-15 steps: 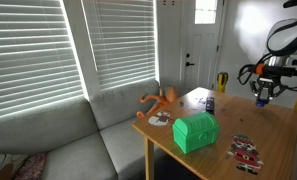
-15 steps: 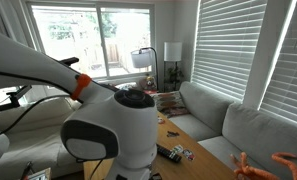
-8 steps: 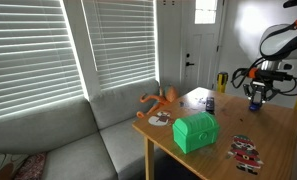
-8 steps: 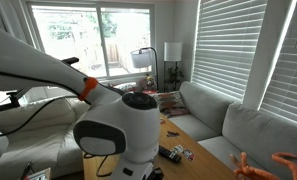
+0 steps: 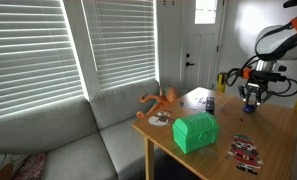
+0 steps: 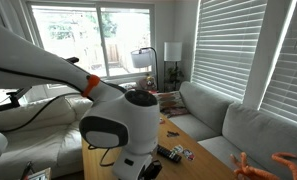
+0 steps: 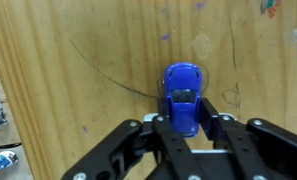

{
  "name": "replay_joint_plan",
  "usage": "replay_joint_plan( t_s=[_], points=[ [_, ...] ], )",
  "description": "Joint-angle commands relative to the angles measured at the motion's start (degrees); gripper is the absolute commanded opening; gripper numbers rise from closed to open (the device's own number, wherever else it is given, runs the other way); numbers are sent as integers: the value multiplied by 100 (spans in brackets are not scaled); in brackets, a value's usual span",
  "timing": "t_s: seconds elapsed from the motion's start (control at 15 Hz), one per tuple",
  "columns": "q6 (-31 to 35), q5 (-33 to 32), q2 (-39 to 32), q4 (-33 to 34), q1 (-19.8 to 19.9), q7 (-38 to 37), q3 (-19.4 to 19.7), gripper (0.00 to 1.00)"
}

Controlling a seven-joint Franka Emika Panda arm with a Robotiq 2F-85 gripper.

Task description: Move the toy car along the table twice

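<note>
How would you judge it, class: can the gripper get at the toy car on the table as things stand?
Very likely yes. In the wrist view the gripper sits astride the toy car, its fingers seemingly pressed against the car's sides. Nothing else lies between them on the table.

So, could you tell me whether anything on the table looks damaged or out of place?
Only the table: in the wrist view a thin dark curved line crosses the wood toward the toy car, like a scratch.

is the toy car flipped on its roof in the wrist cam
No, the toy car sits wheels down on the table, its roof and windshield facing the wrist camera.
</note>
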State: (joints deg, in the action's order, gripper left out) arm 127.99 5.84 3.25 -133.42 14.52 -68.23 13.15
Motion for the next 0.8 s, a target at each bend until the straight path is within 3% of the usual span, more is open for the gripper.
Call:
replay_joint_plan(
  t_s=[0.0, 0.73],
  points=[
    [-23, -13, -59, -42, -139, -570, -169, 10],
    [69, -124, -155, -1, -618, -1852, -674, 10]
  ],
)
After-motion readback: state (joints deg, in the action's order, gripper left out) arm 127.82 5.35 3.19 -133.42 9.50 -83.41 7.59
